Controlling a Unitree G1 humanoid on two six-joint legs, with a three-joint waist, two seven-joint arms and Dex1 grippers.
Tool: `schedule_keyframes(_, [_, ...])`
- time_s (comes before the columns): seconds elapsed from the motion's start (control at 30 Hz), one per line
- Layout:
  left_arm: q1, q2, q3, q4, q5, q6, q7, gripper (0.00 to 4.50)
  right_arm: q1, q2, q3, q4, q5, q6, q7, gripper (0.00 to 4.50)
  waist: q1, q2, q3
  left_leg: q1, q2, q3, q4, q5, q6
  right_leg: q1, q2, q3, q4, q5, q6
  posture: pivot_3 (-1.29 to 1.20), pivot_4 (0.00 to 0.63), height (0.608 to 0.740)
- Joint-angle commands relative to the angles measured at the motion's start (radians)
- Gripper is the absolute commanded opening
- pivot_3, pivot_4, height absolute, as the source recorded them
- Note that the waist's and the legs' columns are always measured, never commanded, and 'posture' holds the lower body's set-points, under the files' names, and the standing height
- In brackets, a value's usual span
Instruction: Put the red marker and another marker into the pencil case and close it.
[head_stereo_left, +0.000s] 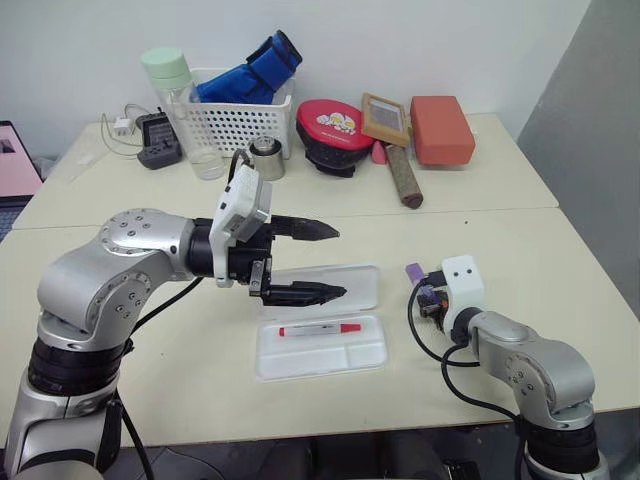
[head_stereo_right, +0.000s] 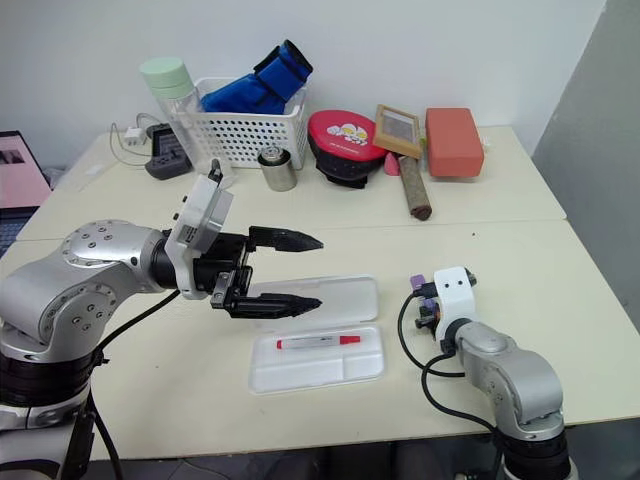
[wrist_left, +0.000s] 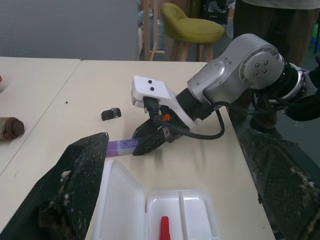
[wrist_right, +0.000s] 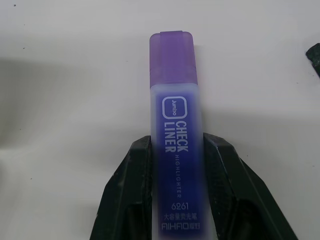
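From the head views, the red marker (head_stereo_left: 320, 329) already lies inside the open pencil case (head_stereo_left: 372, 352), near the middle of the bench (head_stereo_left: 560, 260); so the step in hand looks like picking up the purple highlighter (head_stereo_left: 414, 272), which lies on the bench just right of the case; the right pincer (head_stereo_left: 430, 297) is low on it; the left pincer (head_stereo_left: 325, 262) hangs above the far half of the case, spread wide and holding nothing. In the left wrist view, the right pincer's tips sit on the highlighter's near end, with the case and the red cap close by. In the right wrist view, the two black fingers (wrist_right: 132, 192) press both sides of the highlighter's body, so the right pincer is narrow and gripping it. Next, I think it must lift the highlighter, carry it left and drop it in an empty slot; then the lid must be folded shut.
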Motion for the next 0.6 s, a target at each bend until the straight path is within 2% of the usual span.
schedule_keyframes(0.03, [0.03, 0.034, 0.043, -0.027, -0.005, -0.02, 0.002, 4.5, -0.019, -0.06, -0.034, 0.013, 0.006, -0.021, 0.07, 1.06, -0.001, 0.0, 0.0, 0.0, 0.0, 0.0, 0.0, 0.0, 0.0, 0.0, 0.0, 0.0, 0.0, 0.0, 0.0, 0.0, 0.15, 0.74])
schedule_keyframes(0.17, [0.101, 0.096, 0.121, -0.047, -0.032, -0.006, -0.001, 4.5, -0.104, -0.333, -0.084, -0.023, 0.064, -0.127, 0.323, 1.06, 0.0, 0.004, 0.003, -0.002, -0.001, 0.002, 0.0, 0.0, 0.001, -0.002, 0.0, 0.001, 0.0, 0.0, 0.0, 0.0, 0.15, 0.74])
schedule_keyframes(0.23, [0.133, 0.123, 0.16, -0.066, -0.06, 0.005, -0.008, 4.5, -0.093, -0.464, -0.097, -0.017, 0.114, -0.136, 0.461, 1.06, 0.0, 0.005, 0.004, -0.002, -0.001, 0.002, 0.0, 0.0, 0.001, -0.001, 0.0, 0.001, -0.001, 0.0, 0.0, 0.0, 0.15, 0.74])
schedule_keyframes(0.3, [0.174, 0.159, 0.201, -0.079, -0.08, 0.008, -0.025, 4.5, -0.058, -0.606, -0.076, -0.027, 0.112, -0.266, 0.615, 1.06, 0.001, 0.004, 0.003, -0.002, 0.001, 0.001, -0.001, 0.0, 0.002, 0.0, 0.0, -0.001, -0.003, 0.0, 0.0, 0.0, 0.15, 0.74])
schedule_keyframes(0.47, [0.292, 0.269, 0.286, -0.091, -0.074, -0.001, -0.102, 4.5, 0.009, -0.755, -0.067, -0.06, 0.177, -0.419, 0.887, 1.06, -0.001, 0.005, 0.004, -0.002, 0.003, 0.002, -0.001, -0.001, 0.002, -0.001, 0.0, -0.002, -0.002, -0.001, -0.001, 0.0, 0.15, 0.74])
schedule_keyframes(0.53, [0.334, 0.301, 0.319, -0.094, -0.083, -0.003, -0.129, 4.5, 0.024, -0.763, -0.07, -0.07, 0.205, -0.473, 0.955, 1.06, -0.003, 0.005, 0.004, -0.002, 0.003, 0.003, -0.001, -0.001, 0.002, -0.001, 0.001, -0.001, -0.003, -0.001, -0.001, 0.0, 0.15, 0.74])
schedule_keyframes(0.6, [0.362, 0.325, 0.345, -0.1, -0.106, -0.001, -0.15, 4.5, -0.005, -0.744, -0.022, -0.077, 0.213, -0.507, 0.987, 1.06, 0.001, 0.005, 0.004, -0.002, 0.004, 0.003, -0.001, -0.001, 0.002, 0.0, 0.001, -0.002, -0.003, -0.001, -0.002, 0.0, 0.15, 0.74])
